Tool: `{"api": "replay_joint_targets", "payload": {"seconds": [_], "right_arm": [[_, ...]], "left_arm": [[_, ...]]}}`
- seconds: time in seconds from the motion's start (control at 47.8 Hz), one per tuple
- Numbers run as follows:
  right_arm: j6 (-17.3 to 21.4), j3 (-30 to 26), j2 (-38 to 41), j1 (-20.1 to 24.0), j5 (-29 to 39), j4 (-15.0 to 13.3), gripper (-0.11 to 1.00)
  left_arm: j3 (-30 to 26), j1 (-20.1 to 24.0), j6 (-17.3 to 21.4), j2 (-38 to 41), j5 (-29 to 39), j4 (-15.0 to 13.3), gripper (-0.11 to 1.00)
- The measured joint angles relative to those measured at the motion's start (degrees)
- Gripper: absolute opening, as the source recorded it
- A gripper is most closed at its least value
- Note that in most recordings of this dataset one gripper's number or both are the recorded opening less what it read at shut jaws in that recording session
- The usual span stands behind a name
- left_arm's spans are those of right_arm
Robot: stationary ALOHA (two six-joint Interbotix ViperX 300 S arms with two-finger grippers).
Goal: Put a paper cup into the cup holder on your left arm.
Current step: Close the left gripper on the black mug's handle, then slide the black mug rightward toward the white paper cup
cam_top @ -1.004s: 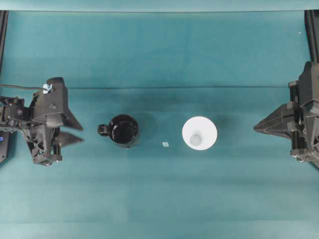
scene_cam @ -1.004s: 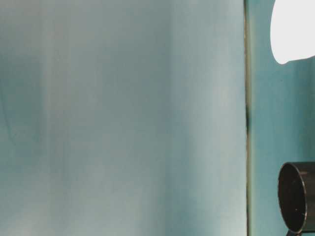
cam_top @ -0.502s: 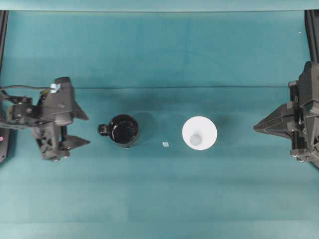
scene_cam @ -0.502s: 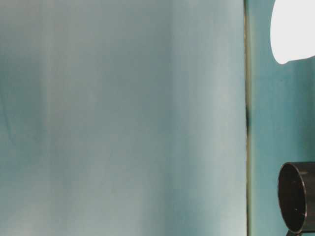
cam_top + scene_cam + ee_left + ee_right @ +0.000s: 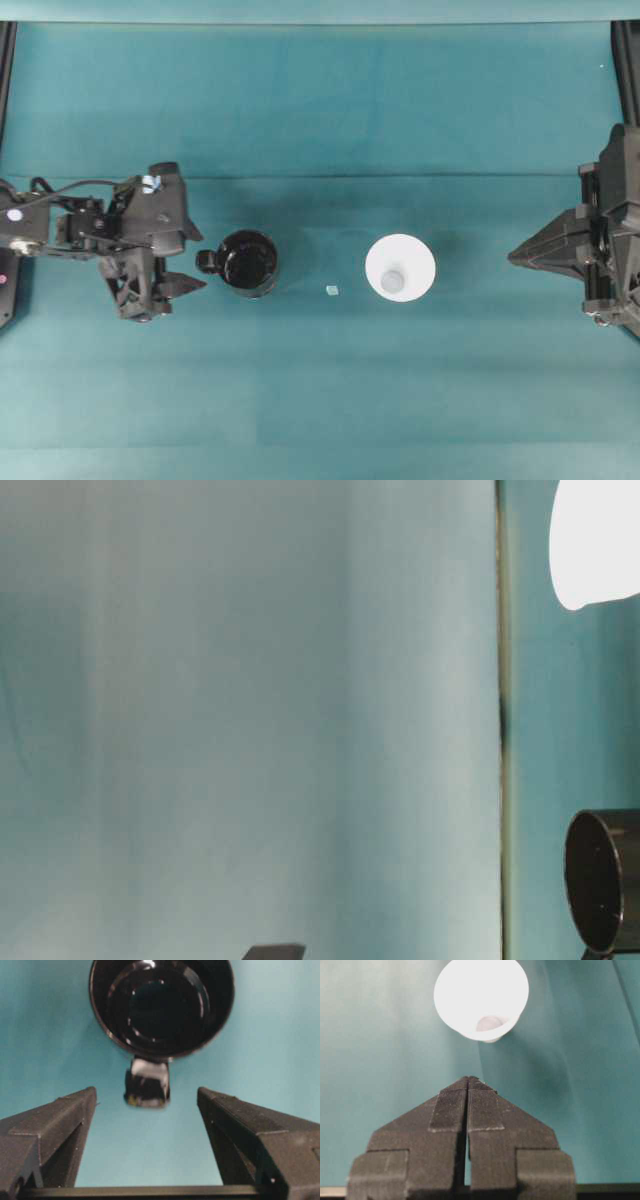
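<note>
The white paper cup [image 5: 400, 267] stands upright right of the table's middle; it also shows in the right wrist view [image 5: 481, 997] and the table-level view [image 5: 595, 540]. The glossy black cup holder [image 5: 248, 262] stands left of it, with its knob handle [image 5: 207, 262] pointing left. My left gripper [image 5: 200, 263] is open and empty, and its fingertips flank the handle's end [image 5: 147, 1084] without touching it. The left wrist view looks into the holder [image 5: 161, 1005]. My right gripper [image 5: 512, 257] is shut and empty, well right of the cup, and it also shows in the right wrist view [image 5: 468, 1079].
A tiny pale scrap [image 5: 332, 290] lies on the teal table between holder and cup. In the table-level view the holder [image 5: 603, 880] sits at the right edge and a dark fingertip [image 5: 275, 952] at the bottom edge.
My left gripper has moved right toward the cup holder, and its open fingers now flank the handle. A fingertip has entered the table-level view. The right arm, cup and holder have not moved.
</note>
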Motion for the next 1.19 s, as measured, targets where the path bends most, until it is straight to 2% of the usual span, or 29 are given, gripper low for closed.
{"api": "replay_joint_targets", "payload": {"seconds": [0.335, 0.439, 0.544, 0.711, 0.753, 1.192], "right_arm": [[0.0, 0.09, 0.0, 0.09, 0.0, 0.0, -0.02], [0.0, 0.0, 0.0, 0.09, 0.0, -0.09, -0.02], [0.0, 0.0, 0.0, 0.0, 0.0, 0.0, -0.02], [0.0, 0.0, 0.0, 0.0, 0.0, 0.0, -0.02], [0.0, 0.0, 0.0, 0.0, 0.0, -0.09, -0.02], [0.7, 0.09, 0.0, 0.0, 0.18, 0.0, -0.02]], "left_arm": [[-0.7, 0.0, -0.18, 1.41, -0.18, 0.0, 0.88], [-0.7, 0.0, -0.53, 1.49, -0.18, 0.09, 0.84], [-0.79, -0.09, -0.53, 1.41, -0.18, 0.0, 0.73], [-0.79, 0.0, -0.53, 1.23, -0.18, 0.09, 0.37], [-0.7, -0.09, -0.53, 1.23, -0.18, 0.0, 0.32], [-1.49, -0.26, 0.18, 0.7, -2.11, 0.0, 0.32]]}}
